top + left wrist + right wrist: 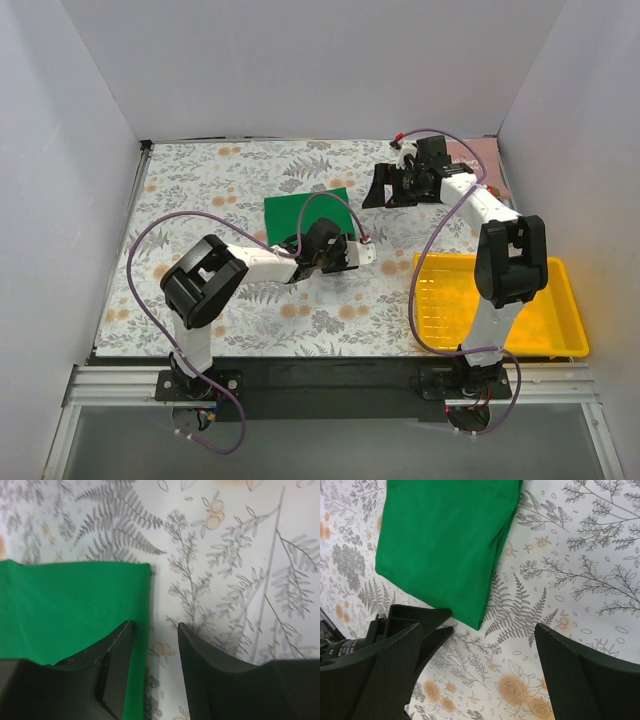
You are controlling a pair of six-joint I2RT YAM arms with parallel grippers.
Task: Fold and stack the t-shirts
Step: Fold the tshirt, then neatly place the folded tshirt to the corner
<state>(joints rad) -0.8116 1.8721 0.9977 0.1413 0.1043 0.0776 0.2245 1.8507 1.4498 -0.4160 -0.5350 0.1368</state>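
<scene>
A bright green t-shirt point(308, 212) lies folded into a flat rectangle at the middle of the table; it also shows in the left wrist view point(65, 610) and the right wrist view point(440, 540). My left gripper point(345, 245) is open and empty at the shirt's near right corner, one finger point(112, 660) over the green edge, the other over the tablecloth. My right gripper point(388, 190) is open and empty, above the table just right of the shirt. A pink t-shirt point(472, 155) lies at the back right, mostly behind the right arm. The black t-shirt is out of view.
A yellow plastic tray point(560, 330) sits at the near right, partly under the right arm. A floral tablecloth point(220, 180) covers the table. White walls enclose the left, back and right. The left gripper's fingers point(415, 617) show in the right wrist view.
</scene>
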